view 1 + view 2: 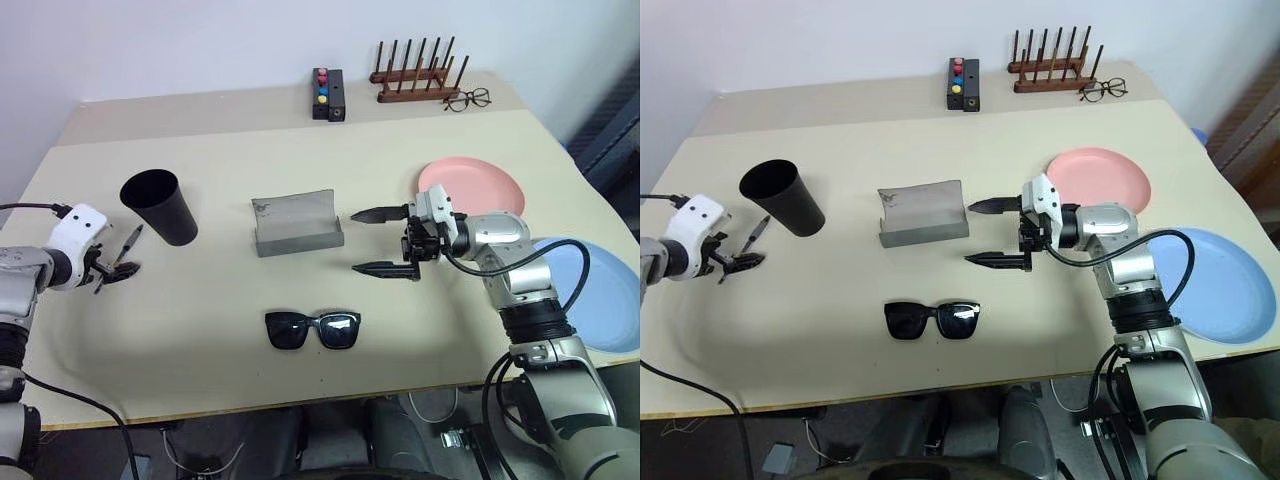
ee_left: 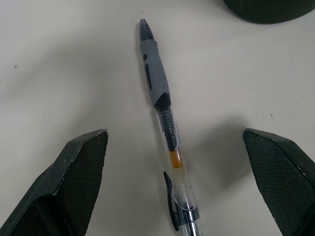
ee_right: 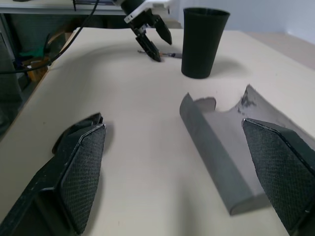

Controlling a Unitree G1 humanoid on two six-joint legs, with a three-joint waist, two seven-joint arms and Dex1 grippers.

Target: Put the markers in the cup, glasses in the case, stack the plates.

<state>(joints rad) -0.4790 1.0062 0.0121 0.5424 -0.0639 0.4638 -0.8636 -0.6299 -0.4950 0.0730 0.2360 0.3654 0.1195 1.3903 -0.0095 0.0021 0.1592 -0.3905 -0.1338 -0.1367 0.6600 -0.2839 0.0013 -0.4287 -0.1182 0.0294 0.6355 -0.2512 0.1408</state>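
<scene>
Hovering low at the table's left edge, the left gripper [image 1: 112,270] has its two black fingers spread on either side of a thin pen-like marker with a grey rubber grip and clear barrel [image 1: 131,241], which lies flat just beside the tall black tapered plastic cup [image 1: 160,206]. That placing suggests a pinch on the marker is the step in hand, with the cup close by for the drop. The right gripper [image 1: 383,241] hangs mid-table with its fingers wide apart and nothing between them, pointing toward the grey rectangular hinged case [image 1: 296,224], which stands open so the black thick-framed sunglasses [image 1: 312,329], lying lenses-forward nearer the robot, can go in. The salmon pink round plate [image 1: 480,180] and the light blue round plate [image 1: 600,300] lie apart at the right, not yet stacked. At the far edge sit a wooden peg rack [image 1: 412,76], thin wire-framed spectacles [image 1: 468,98] and a small black box with coloured buttons [image 1: 328,94].

The left wrist view puts the marker between the open fingers [image 2: 81,169], neither of them touching it, and the cup's base at the corner.

The right wrist view looks along the spread fingers [image 3: 83,172] at the open case, the cup beyond, and the other gripper poised over the marker.
</scene>
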